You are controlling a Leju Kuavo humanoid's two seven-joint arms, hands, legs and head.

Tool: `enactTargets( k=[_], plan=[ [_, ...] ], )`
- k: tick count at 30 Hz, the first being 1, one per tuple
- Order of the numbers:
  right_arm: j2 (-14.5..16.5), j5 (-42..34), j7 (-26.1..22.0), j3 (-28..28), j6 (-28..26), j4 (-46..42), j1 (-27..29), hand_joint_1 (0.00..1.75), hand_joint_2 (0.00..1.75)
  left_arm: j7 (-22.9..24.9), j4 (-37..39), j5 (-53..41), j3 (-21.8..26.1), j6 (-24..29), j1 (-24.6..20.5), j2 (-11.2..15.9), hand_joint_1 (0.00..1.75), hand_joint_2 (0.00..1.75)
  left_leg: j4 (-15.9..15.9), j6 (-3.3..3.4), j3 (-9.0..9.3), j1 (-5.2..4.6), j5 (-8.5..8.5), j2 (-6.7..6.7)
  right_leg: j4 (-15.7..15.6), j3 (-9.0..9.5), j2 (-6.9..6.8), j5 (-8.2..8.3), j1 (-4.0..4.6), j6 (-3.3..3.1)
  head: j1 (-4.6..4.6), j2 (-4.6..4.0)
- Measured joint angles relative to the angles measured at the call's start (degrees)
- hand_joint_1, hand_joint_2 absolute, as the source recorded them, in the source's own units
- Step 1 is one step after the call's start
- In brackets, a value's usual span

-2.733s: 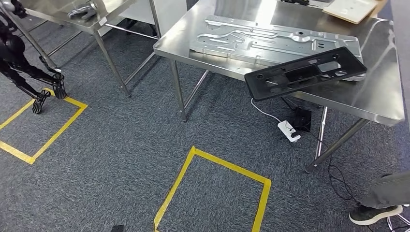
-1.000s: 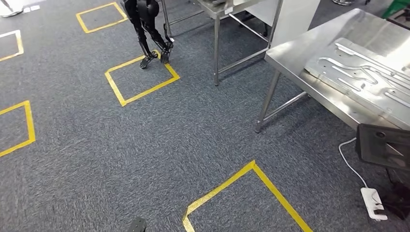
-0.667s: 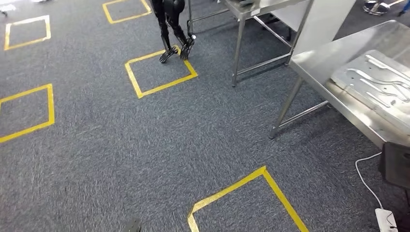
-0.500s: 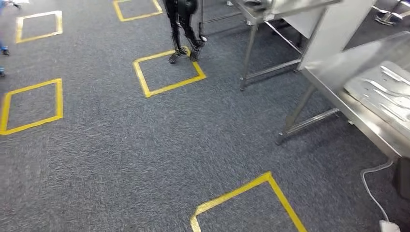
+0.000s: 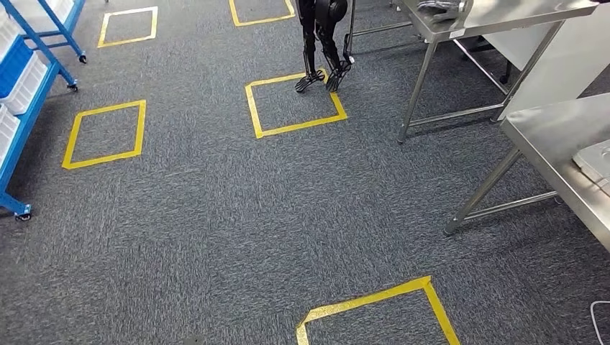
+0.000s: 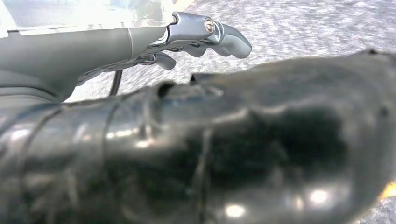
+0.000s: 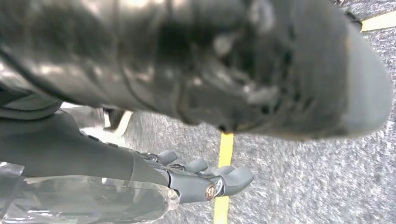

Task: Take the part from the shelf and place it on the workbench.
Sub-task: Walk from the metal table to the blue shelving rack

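Observation:
A blue shelf on castors stands at the left edge of the head view, with white bins on it; I cannot tell what lies in them. A corner of the steel workbench shows at the right edge, with the edge of a silver pressed plate on it. My left hand hangs over the carpet with its fingers loosely apart and nothing in it. My right hand hangs the same way, holding nothing.
Another black robot's legs stand by a yellow floor square at the back. A second steel table is at the top right. More yellow taped squares mark the grey carpet, one just in front.
The camera has swung left: the workbench with the black part and silver plate has slid off to the right, and the blue shelf has come in at the left.

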Motion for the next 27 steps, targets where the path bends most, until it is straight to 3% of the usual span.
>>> enactTargets(
  k=[2,4,5,6,8,10,12,14,15,17,18,19,20,21,23,25,27],
  plan=[
    [0.1,2.3,-0.3,0.0,0.6,0.0,0.1,0.00,0.00,0.8,0.0,0.8,0.0,0.9,-0.2,0.0,0.00,0.00,7.3,-0.47,-3.72,0.09,-3.09,2.68,0.0,0.08,-1.37,-0.14,0.26,-0.37,-0.34,0.00],
    [0.5,4.4,-0.6,0.3,1.2,0.0,0.2,0.00,0.00,0.1,0.0,1.6,0.2,1.3,-0.1,0.1,0.00,0.00,11.2,-0.57,-5.98,0.20,-3.78,3.45,0.0,0.19,-2.82,-0.33,0.54,-0.57,-0.33,0.01],
    [0.8,4.9,-0.6,0.5,1.4,0.0,0.2,0.00,0.00,-0.7,0.0,1.9,0.3,1.4,-0.1,0.2,0.00,0.00,10.0,-0.42,-5.50,0.19,-2.65,3.63,0.0,0.30,-3.50,-0.45,0.65,-0.61,-0.34,0.01],
    [1.0,5.1,-0.6,0.7,1.7,0.0,0.2,0.00,0.00,-1.6,0.0,2.0,0.4,1.3,0.0,0.2,0.00,0.00,6.7,-0.05,-3.85,0.07,-0.74,4.07,0.0,0.48,-4.18,-0.59,0.77,-0.59,-0.34,0.01],
    [1.6,4.5,-0.5,0.9,2.0,0.1,0.1,0.00,0.00,-2.8,0.0,1.8,0.5,1.0,-0.2,0.3,0.00,0.00,-1.1,1.06,0.15,-0.59,2.15,6.25,-0.1,0.89,-5.43,-0.91,0.98,-0.39,-0.31,0.01],
    [1.9,4.1,-0.5,0.9,2.4,0.1,0.0,0.00,0.00,-2.7,0.0,1.2,0.5,0.8,-0.4,0.3,0.00,0.00,-4.6,1.93,1.82,-1.27,2.68,7.42,-0.2,1.19,-6.48,-1.16,1.01,0.14,-0.29,0.02],
    [1.9,4.0,-0.5,0.9,2.6,0.1,-0.1,0.00,0.00,-2.4,0.0,1.0,0.5,0.9,-0.2,0.2,0.00,0.00,-5.1,2.32,2.06,-1.32,2.84,6.26,-0.6,1.67,-7.30,-1.30,1.02,0.78,-0.32,0.01],
    [1.9,4.4,-0.5,1.0,3.0,0.1,-0.2,0.00,0.00,-2.4,0.0,1.8,0.5,1.7,0.1,0.1,0.00,0.00,-6.4,2.61,3.00,-0.91,3.36,5.20,0.3,1.75,-5.83,-2.30,1.02,1.31,-0.07,0.01],
    [1.8,4.9,-0.3,1.0,3.5,0.1,-0.2,0.00,0.00,-2.7,0.0,2.5,0.6,2.3,0.1,0.1,0.00,0.00,-7.0,2.79,3.48,-0.64,3.66,4.64,2.3,0.93,-4.34,-3.62,1.00,1.52,0.07,0.01],
    [1.6,6.0,-0.1,1.3,4.6,0.1,-0.1,0.00,0.00,-3.5,0.0,3.9,0.8,3.4,0.0,-0.1,0.00,0.00,-7.2,2.97,3.60,-0.46,3.83,3.41,9.1,-2.41,-1.87,-6.94,0.87,1.75,0.22,0.00],
    [1.5,6.5,-0.1,1.5,5.0,0.1,0.0,0.00,0.00,-3.8,0.0,4.3,0.9,3.6,-0.1,-0.1,0.00,0.00,-7.2,3.02,3.58,-0.44,3.83,2.61,12.1,-4.10,-1.42,-7.91,0.84,1.88,0.25,0.00],
    [1.5,6.8,-0.4,1.7,5.2,0.1,0.2,0.00,0.00,-4.0,0.0,4.4,1.0,3.7,-0.2,-0.2,0.00,0.00,-7.0,2.98,3.58,-0.41,3.77,1.74,13.6,-5.09,-1.26,-7.80,0.78,2.00,0.24,0.00],
    [1.4,6.9,-0.9,1.9,5.3,0.1,0.3,0.00,0.00,-3.9,0.0,4.4,1.0,3.7,-0.1,-0.2,0.00,0.00,-6.9,2.86,3.59,-0.35,3.68,0.82,12.9,-5.08,-1.14,-6.54,0.68,2.13,0.24,0.00],
    [1.4,7.0,-1.6,2.0,5.3,0.1,0.3,0.00,0.00,-3.8,0.0,4.2,1.0,3.5,0.0,-0.4,0.00,0.00,-6.5,2.64,3.57,-0.25,3.51,-0.13,10.2,-4.12,-0.81,-4.38,0.49,2.28,0.25,0.00],
    [1.4,7.0,-2.8,2.2,5.1,0.1,0.2,0.00,0.00,-3.2,0.0,3.7,1.0,3.2,0.1,-0.6,0.00,0.00,-5.4,1.97,3.20,-0.09,2.96,-1.77,3.4,-1.27,1.56,-1.13,0.03,2.47,0.30,0.00],
    [1.4,7.0,-3.4,2.5,4.8,0.1,0.2,0.00,0.00,-3.1,0.0,3.1,1.0,3.1,0.1,-0.7,0.00,0.00,-4.5,1.30,2.53,-0.03,2.63,-3.02,0.6,-0.12,3.28,-0.64,-0.06,2.09,0.35,0.00],
    [1.5,7.6,-3.6,2.8,4.8,0.2,0.0,0.00,0.00,-4.0,0.0,2.6,1.0,3.1,0.1,-0.7,0.00,0.00,-4.5,0.70,2.08,0.12,2.72,-4.17,0.6,-0.03,2.32,-0.67,0.12,1.23,0.35,0.00]
  ],
)
